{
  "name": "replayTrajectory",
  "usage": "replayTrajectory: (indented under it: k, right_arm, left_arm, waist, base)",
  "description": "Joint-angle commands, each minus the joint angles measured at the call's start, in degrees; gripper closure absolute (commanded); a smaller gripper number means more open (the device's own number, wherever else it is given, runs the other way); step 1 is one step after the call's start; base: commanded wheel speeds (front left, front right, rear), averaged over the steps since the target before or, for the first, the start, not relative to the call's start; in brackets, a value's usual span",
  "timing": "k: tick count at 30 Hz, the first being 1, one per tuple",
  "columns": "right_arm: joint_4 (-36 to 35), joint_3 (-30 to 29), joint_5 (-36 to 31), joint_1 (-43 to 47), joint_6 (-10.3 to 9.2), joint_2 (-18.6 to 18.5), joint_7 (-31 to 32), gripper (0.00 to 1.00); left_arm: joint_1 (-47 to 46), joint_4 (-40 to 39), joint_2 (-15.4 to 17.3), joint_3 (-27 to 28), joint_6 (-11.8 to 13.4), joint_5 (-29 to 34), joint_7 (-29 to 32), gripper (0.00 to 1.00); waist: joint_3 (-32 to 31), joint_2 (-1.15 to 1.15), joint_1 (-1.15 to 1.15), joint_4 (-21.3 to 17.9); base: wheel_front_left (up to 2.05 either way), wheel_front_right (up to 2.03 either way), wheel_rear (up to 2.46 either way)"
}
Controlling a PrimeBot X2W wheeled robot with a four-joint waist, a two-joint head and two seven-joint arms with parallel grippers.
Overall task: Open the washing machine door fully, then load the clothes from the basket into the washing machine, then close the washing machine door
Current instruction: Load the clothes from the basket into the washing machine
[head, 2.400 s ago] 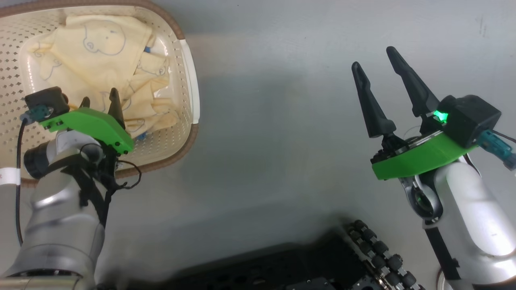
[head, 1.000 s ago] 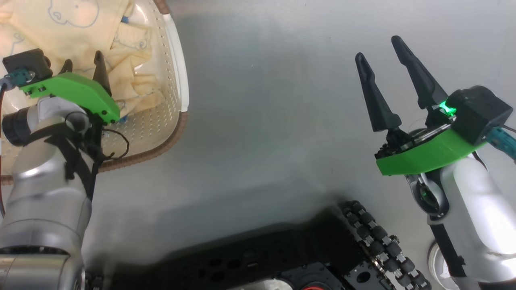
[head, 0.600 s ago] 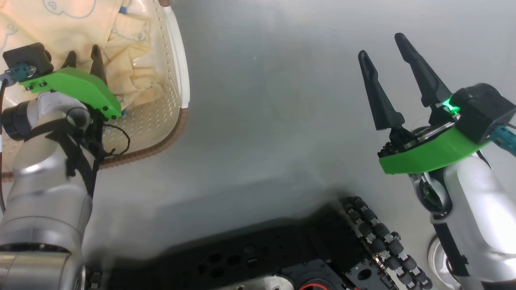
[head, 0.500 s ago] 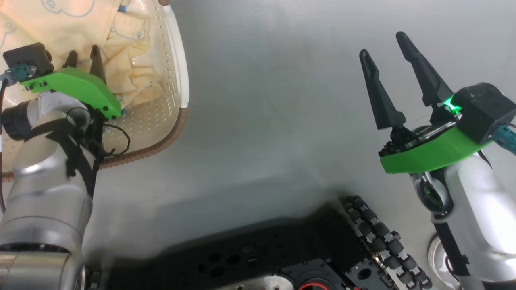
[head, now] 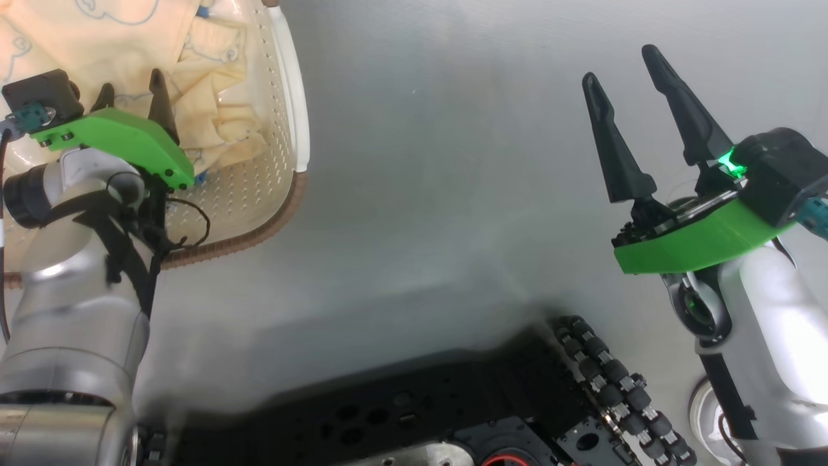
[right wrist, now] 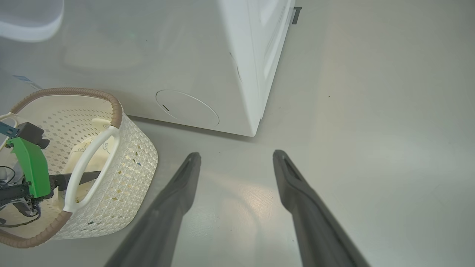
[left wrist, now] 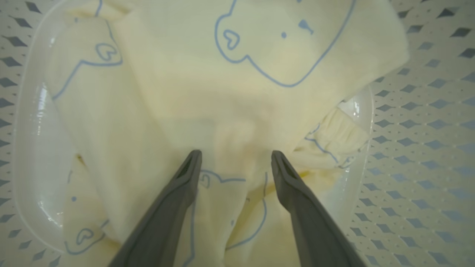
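left gripper [left wrist: 235, 155] is spread open right over the pale yellow clothes [left wrist: 237, 74] with blue bear outlines in the cream perforated plastic basket [right wrist: 130, 148], right gripper [head: 619, 65] also open, well off to the basket's side, white washing machine [right wrist: 207, 74] near the basket

Smooth pale grey floor [right wrist: 371, 111] ahead of the right gripper [right wrist: 236, 154]; soft light patch [right wrist: 246, 202] seen between its spread fingers.

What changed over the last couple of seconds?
Mostly the head view shifted with the camera. The left tool seems to have edged slightly further over the clothes in the basket, open, gripping nothing. The right tool stayed open above the floor; clothes unmoved.
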Motion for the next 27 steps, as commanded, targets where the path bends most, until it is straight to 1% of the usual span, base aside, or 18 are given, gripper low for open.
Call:
replayTrajectory:
  k: [1,7,18,19,22,23,25,27]
  right_arm:
    - [-1.11,0.8,0.02,2.21,-0.15,-0.53,-0.37,0.0]
    - [-1.34,0.92,0.12,2.27,-0.15,-0.51,-0.37,0.0]
    - [-1.27,0.96,0.29,2.52,-0.15,-0.27,-0.37,0.0]
    - [-1.29,0.92,0.32,2.55,-0.15,-0.32,-0.37,0.0]
    - [-1.45,0.73,0.39,2.64,-0.15,-0.55,-0.37,0.0]
    - [-1.52,0.65,0.4,2.67,-0.15,-0.62,-0.37,0.0]
    - [-1.65,0.5,0.37,2.77,-0.15,-0.7,-0.37,0.0]
    - [-1.73,0.42,0.32,2.92,-0.15,-0.79,-0.37,0.0]
  left_arm:
    - [2.69,-0.12,1.72,0.49,0.71,-0.09,-0.37,0.0]
    - [2.9,-0.12,2.9,-0.24,2.89,0.3,1.82,0.0]
    - [2.48,-0.11,3.48,-1.64,3.77,0.61,3.19,0.0]
    - [2.39,-0.11,3.42,-1.79,3.8,0.64,3.34,0.04]
    - [2.08,-0.11,3.47,-2.01,3.94,0.55,3.42,0.06]
    - [2.0,-0.11,3.51,-2.1,3.95,0.54,3.44,0.09]
    - [1.79,-0.11,3.53,-2.26,3.98,0.48,3.46,0.12]
    - [1.53,-0.11,3.56,-2.42,4.0,0.43,3.52,0.18]
  waist:
    - [-0.1,0.0,0.0,-0.01]
    - [0.15,0.0,0.0,-0.33]
    - [0.77,0.0,0.0,-0.99]
    - [0.81,0.0,0.0,-1.03]
    - [1.03,0.0,0.0,-1.2]
    - [1.11,0.0,0.0,-1.24]
    - [1.25,0.0,0.0,-1.28]
    - [1.4,0.0,0.0,-1.28]
  base:
    - [0.0,0.0,0.0]
    - [0.0,0.0,0.0]
    - [0.0,0.0,0.0]
    - [0.0,0.0,0.0]
    - [0.0,0.0,0.0]
    - [0.0,0.0,0.0]
    - [0.0,0.0,0.0]
    - [0.0,0.0,0.0]
